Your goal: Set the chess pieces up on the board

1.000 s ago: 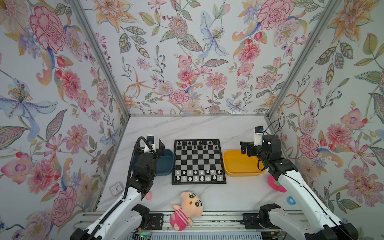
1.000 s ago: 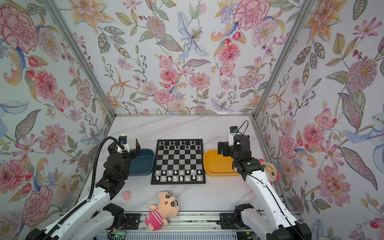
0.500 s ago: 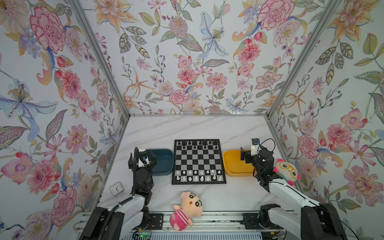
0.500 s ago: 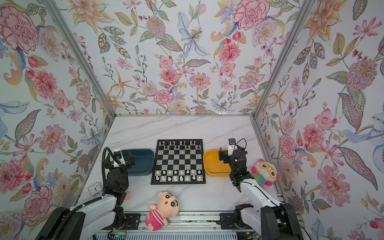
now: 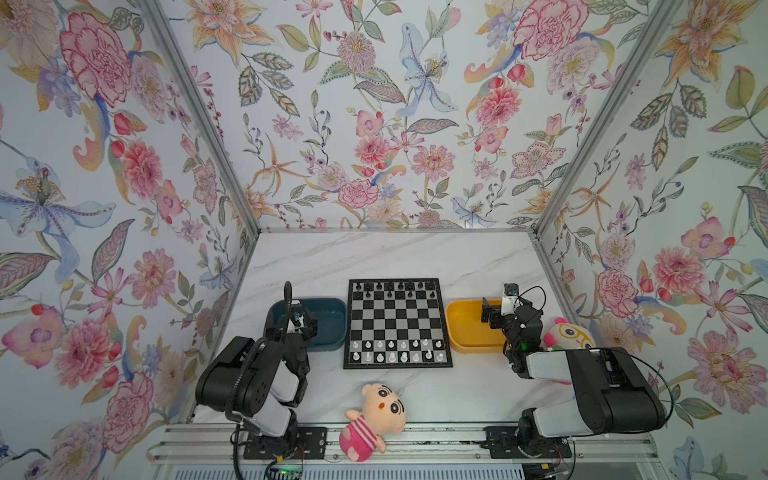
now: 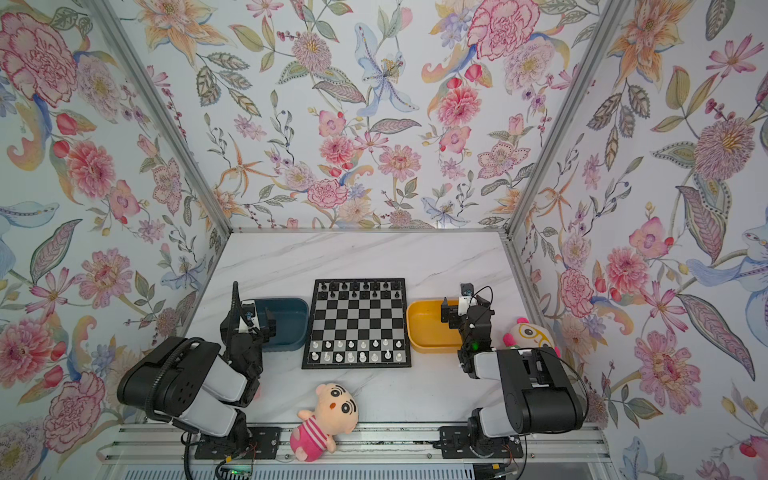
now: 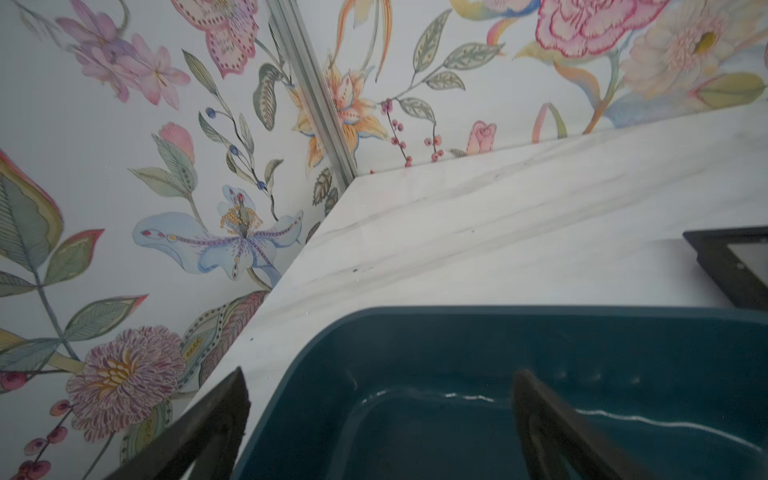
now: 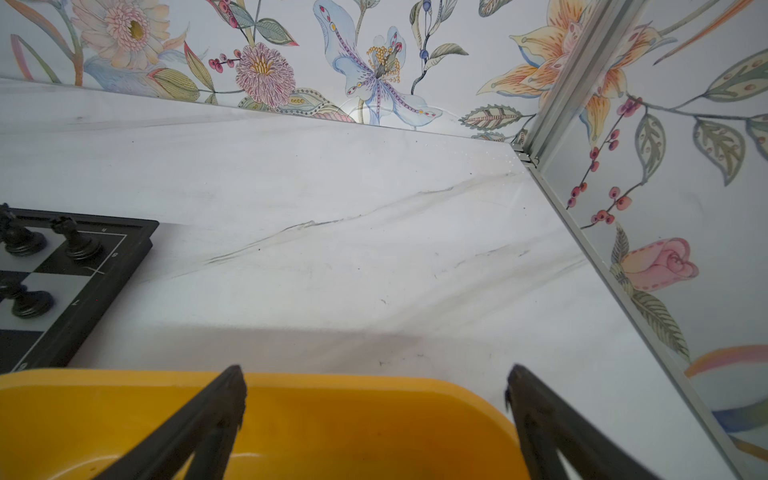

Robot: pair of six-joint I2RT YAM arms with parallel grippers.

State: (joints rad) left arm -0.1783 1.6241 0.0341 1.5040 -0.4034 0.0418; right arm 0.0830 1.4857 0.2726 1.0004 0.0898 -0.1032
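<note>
The board (image 5: 397, 324) (image 6: 357, 324) lies flat at mid-table. Black chess pieces (image 5: 392, 286) fill its two far rows and white chess pieces (image 5: 395, 351) its two near rows. My left gripper (image 5: 291, 328) (image 7: 380, 374) hangs open over the left part of the blue tray (image 5: 332, 307), nothing between its fingers. Over the right part of the yellow tray (image 5: 461, 332), my right gripper (image 5: 494, 313) (image 8: 375, 370) is open and holds nothing. The right wrist view catches the board's corner (image 8: 104, 266) with black pieces (image 8: 77, 241).
A plush doll in pink stripes (image 5: 372, 419) lies at the front edge below the board. A plush with yellow glasses (image 5: 569, 334) sits by the right wall behind my right arm. Both arms are folded low near the front rail.
Both arms have pulled back and folded down toward the front rail. Both grippers stayed open, over the same trays.
</note>
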